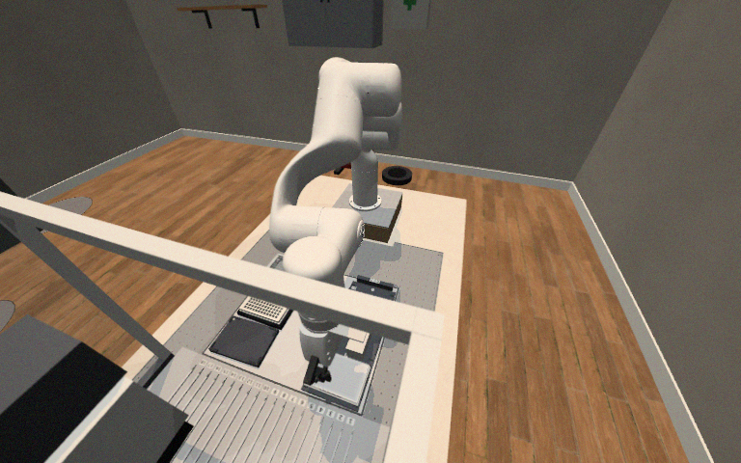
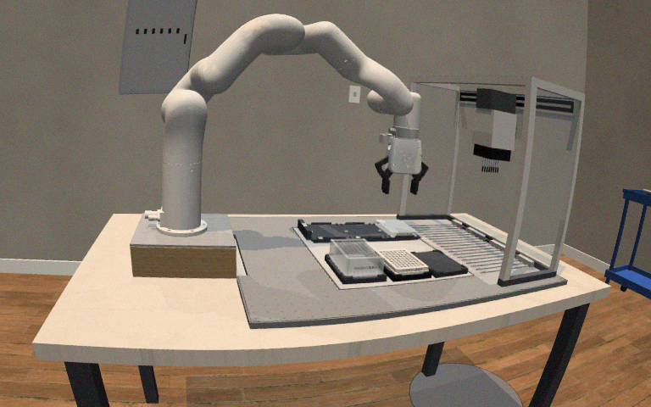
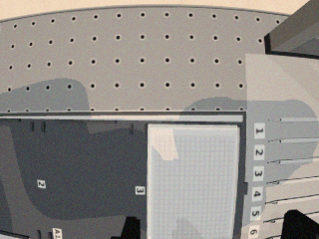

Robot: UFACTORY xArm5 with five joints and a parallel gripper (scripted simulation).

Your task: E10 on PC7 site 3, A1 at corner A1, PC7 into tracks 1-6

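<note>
The long black plate carrier PC7 [image 2: 345, 231] lies on the apron below the jaws, short of the ribbed grey loading rails [image 2: 456, 242] beyond them. The pale, finely gridded 384-well plate E10 [image 3: 193, 186] sits directly beneath the jaws on site 3, at the carrier's rail end. The black two-fingered gripper [image 2: 401, 182] hangs high above that plate, jaws spread to their widest and holding nothing.

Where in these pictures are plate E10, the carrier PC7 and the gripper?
E10 [image 3: 193, 186]: wrist view, middle of its well face.
PC7 [image 2: 336, 231]: exterior view, bare dark deck beside the plate.
gripper [image 2: 401, 184]: exterior view, midway between its open fingertips.
</note>
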